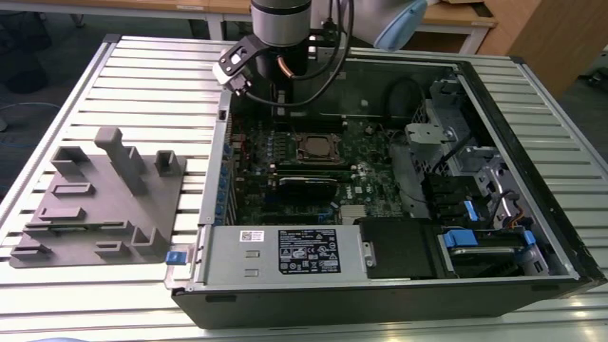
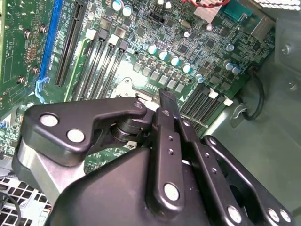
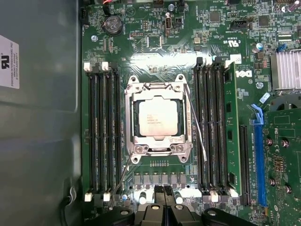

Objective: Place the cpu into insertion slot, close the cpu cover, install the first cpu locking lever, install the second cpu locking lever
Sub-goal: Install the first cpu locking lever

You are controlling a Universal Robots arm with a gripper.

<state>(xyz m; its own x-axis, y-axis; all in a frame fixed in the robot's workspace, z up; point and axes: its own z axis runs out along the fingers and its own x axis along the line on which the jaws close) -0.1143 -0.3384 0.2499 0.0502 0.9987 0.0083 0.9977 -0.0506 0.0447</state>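
Cpu lies flat in the insertion slot, metal top up, its slightly longer side perpendicular to the black memory slots flanking it. The cpu cover is down, framing the chip. 2 thin wire levers angle away from the frame, unhooked. The gripper hovers off the slot's side, fingers pressed together, holding nothing. In the exterior view, the arm stands at 11 o'clock from the chip.
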